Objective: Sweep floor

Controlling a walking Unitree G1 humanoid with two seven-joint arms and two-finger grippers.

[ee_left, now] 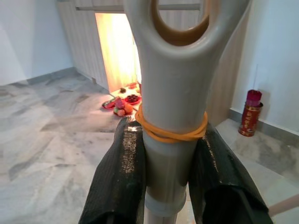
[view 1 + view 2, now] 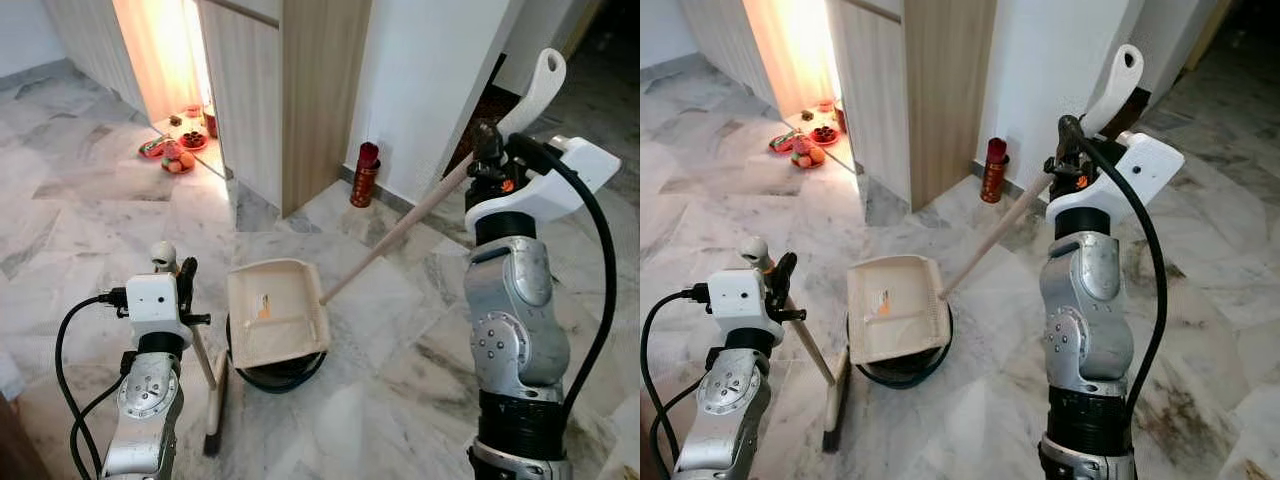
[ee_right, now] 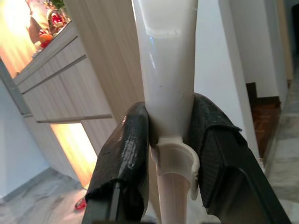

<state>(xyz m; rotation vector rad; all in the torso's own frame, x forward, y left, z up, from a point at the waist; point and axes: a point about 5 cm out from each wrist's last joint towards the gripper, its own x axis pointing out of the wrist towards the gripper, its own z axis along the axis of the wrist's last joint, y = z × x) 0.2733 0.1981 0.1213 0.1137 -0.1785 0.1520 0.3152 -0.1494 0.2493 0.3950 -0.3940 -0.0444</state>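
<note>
**Operator:** Nearest me are my two silver arms, one at seven o'clock and one at four. The left gripper has both textured black fingers pressed tight against the grey plastic top of the broom handle. That top is smooth and flattens into an oval hanging loop. One orange rubber band circles it just above the fingertips.

**Observer:** And the right side?

**Operator:** The right gripper is clamped on the glossy cream grip of the dustpan handle, just above its ribbed collar. Below that, one pale wooden pole slants down toward nine o'clock to the dustpan.

**Observer:** Where is the pan?

**Operator:** It is a shallow, cream, squarish tray, at centre, held over a round black bin on the glossy veined marble floor. The broom stick drops from my left gripper to the floor just beside the pan's nine o'clock edge.

**Observer:** Anything else?

**Operator:** One red cylinder stands at twelve o'clock against the white wall.
</note>
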